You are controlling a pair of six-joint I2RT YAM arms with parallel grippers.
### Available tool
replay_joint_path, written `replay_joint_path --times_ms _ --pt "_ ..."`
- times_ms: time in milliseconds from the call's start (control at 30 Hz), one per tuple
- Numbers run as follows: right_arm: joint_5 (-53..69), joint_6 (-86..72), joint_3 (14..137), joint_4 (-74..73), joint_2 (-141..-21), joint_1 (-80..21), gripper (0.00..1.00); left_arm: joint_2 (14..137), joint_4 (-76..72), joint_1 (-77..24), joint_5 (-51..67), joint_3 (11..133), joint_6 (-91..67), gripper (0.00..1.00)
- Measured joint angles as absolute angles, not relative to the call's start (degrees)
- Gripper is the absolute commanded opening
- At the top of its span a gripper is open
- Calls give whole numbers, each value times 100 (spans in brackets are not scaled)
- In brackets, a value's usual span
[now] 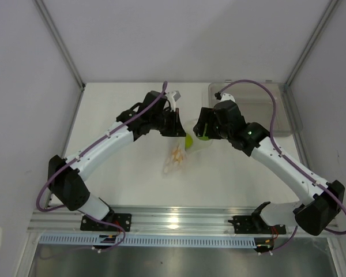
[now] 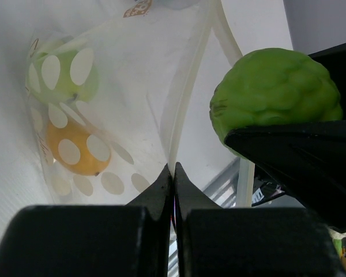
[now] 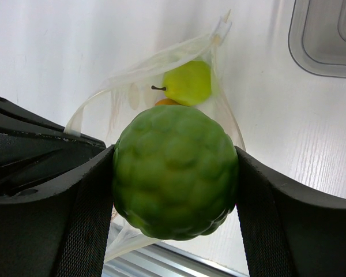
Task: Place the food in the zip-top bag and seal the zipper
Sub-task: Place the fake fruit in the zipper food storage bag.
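The clear dotted zip-top bag (image 1: 175, 160) lies mid-table with its mouth raised. My left gripper (image 2: 173, 168) is shut on the bag's mouth edge, on the zipper strip (image 2: 191, 86), and holds it up. Inside the bag are a smooth lime-green fruit (image 2: 60, 78) and an orange fruit (image 2: 75, 147). My right gripper (image 3: 174, 190) is shut on a bumpy green fruit (image 3: 173, 161) and holds it just in front of the open mouth. That fruit also shows in the left wrist view (image 2: 274, 95) and the top view (image 1: 189, 140). The right wrist view shows the bagged green fruit (image 3: 188, 82).
A rigid clear tray (image 1: 265, 101) stands at the back right, behind my right arm, and shows in the right wrist view (image 3: 323, 40). An aluminium rail (image 1: 173, 219) runs along the table's near edge. White walls enclose the table on three sides.
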State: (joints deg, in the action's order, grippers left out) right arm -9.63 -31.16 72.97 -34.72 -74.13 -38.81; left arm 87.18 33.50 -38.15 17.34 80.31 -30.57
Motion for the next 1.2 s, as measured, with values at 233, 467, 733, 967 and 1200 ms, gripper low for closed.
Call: replay_joint_path --times_ms 233,467,733,967,1200 --pt "-956 -3116 7297 -3437 -7524 -3918 52 8702 3245 -3820 1802 7940 -3057 1" --pt "-937 -3148 7297 -3437 -7555 -3933 86 8617 3203 -3826 1826 7841 -3057 1" --pt "-991 -3129 7297 -3439 -7553 -3935 99 8615 3175 -3828 1826 7776 -3055 1" --pt "-1061 -3131 7308 -3503 -7502 -3942 99 8608 3179 -3830 1826 7756 -3044 1" --pt "-1111 -3079 7476 -3701 -7111 -3809 98 8593 3216 -3830 1881 7756 -2980 1"
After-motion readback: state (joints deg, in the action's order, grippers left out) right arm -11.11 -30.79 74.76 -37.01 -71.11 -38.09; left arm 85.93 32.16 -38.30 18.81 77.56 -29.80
